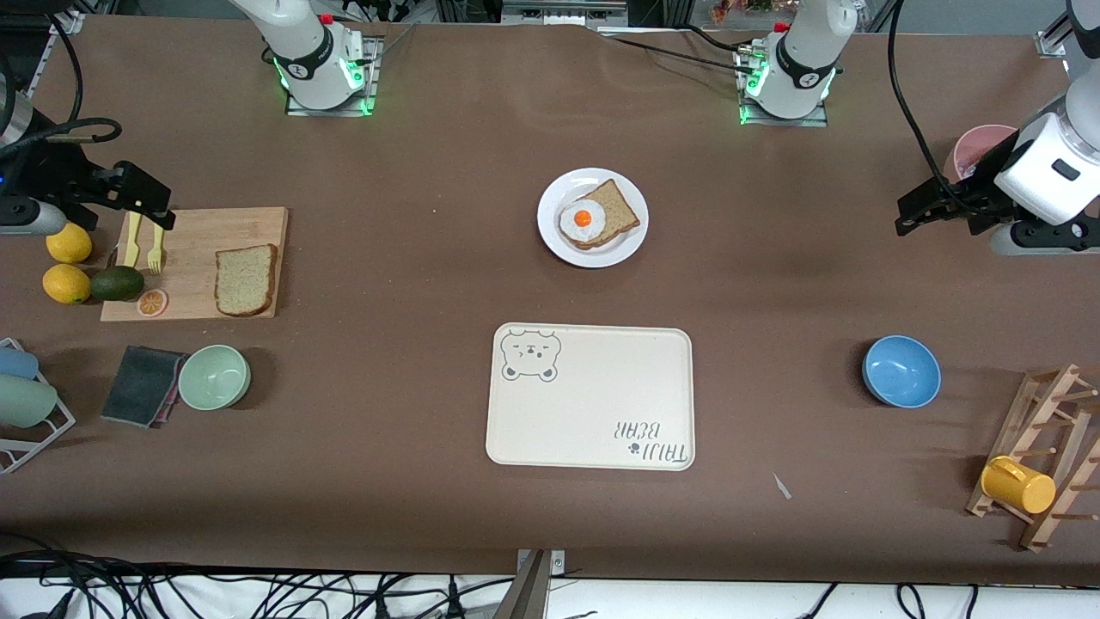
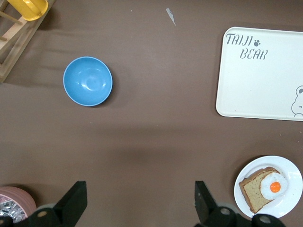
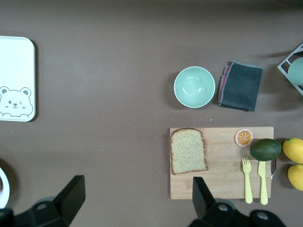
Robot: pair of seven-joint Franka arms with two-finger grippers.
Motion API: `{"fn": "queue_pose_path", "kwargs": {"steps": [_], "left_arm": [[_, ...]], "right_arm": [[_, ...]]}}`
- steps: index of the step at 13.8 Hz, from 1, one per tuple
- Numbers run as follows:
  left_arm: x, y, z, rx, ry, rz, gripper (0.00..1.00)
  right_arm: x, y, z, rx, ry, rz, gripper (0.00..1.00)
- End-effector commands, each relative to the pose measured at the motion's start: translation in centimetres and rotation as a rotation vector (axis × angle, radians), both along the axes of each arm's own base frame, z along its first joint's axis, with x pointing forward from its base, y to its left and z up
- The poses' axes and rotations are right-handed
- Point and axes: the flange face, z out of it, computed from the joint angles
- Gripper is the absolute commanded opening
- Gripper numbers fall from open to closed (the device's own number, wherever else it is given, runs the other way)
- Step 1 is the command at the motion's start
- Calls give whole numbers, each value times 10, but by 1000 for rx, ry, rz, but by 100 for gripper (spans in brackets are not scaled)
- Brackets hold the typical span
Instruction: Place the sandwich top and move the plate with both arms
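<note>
Left pincer (image 1: 913, 215), mid-right of the frame, and right pincer (image 1: 148, 205), mid-left over the board (image 1: 193, 258), hang raised, jaws apart and empty. Sandwich top (image 1: 245, 279) lies on the board; plate (image 1: 563, 245), upper centre of the bench, carries bread and egg (image 1: 583, 220).

The cream tray (image 1: 593, 395) bore the words "TAIJI BEAR" with a paw print, in grey lettering, opposite a bear drawing.
</note>
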Motion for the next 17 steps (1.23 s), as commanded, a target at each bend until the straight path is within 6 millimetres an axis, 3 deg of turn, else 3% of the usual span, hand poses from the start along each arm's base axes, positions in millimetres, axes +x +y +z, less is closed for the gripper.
{"fn": "queue_pose_path", "kwargs": {"steps": [1,17], "left_arm": [[3,1,5,-17,-1,-19,100],[3,1,5,-17,-1,-21,100]], "right_arm": [[-2,1,8,10,7,7,100],[-2,-2,4,7,27,7,100]]}}
